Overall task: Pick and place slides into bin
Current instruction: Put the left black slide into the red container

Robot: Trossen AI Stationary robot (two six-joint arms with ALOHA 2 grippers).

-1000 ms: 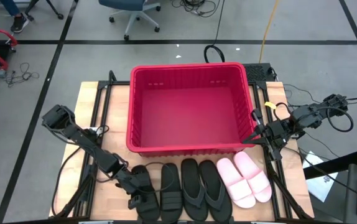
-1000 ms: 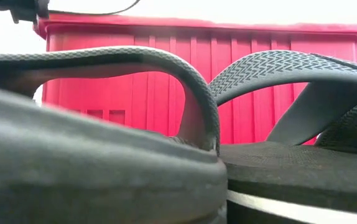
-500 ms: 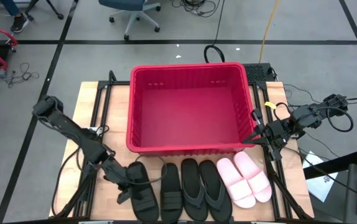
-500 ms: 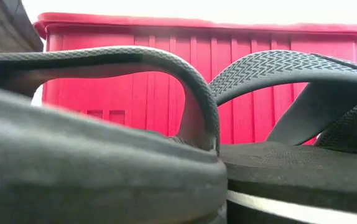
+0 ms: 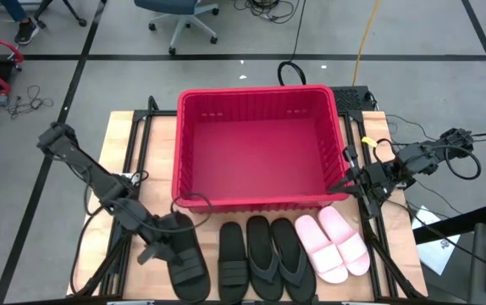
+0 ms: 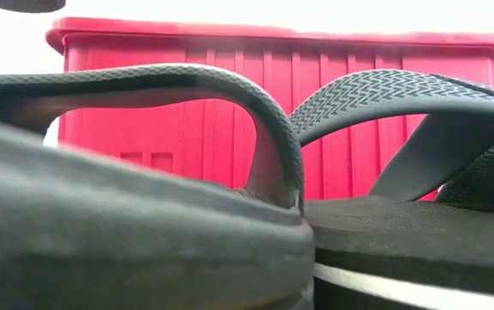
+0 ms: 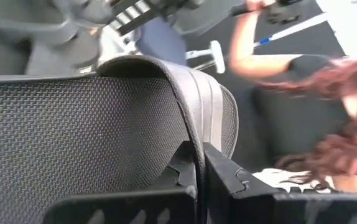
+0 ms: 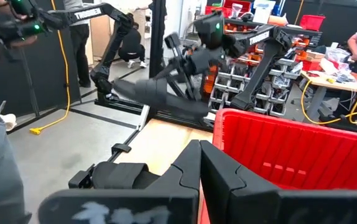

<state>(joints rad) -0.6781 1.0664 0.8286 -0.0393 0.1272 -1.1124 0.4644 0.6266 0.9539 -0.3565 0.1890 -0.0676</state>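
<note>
My left gripper (image 5: 160,243) is shut on a black wide-strap slide (image 5: 184,257), held above the table's near left part. The slide also shows in the right wrist view (image 8: 147,90) and at the low view's top edge (image 6: 23,3). The second black wide-strap slide (image 5: 232,263), two black flip-flops (image 5: 274,256) and two pale pink slides (image 5: 334,246) lie sole down in a row along the near edge. The red bin (image 5: 256,148) stands behind them, with nothing in it. My right gripper (image 5: 345,185) is shut and waits beside the bin's right wall. My left gripper pinches the slide's wide strap (image 7: 191,118) at its edge, one finger (image 7: 181,171) on the footbed side of the strap and one (image 7: 228,180) outside it. The fingers come slanting from the table's left. The slide is lifted clear of the table, roughly level.
The wooden table (image 5: 133,135) has bare room left of the bin. The bin's near wall (image 6: 316,112) rises behind the flip-flops. People, other robot arms and racks (image 8: 253,56) stand in the room beyond the table. Cables lie at the right edge (image 5: 446,148).
My left gripper, shut on the black slide, has gone up and a little toward the table's left edge. The slide has left its place beside the other black slide and is lifted clear of the table. My right arm has kept still.
</note>
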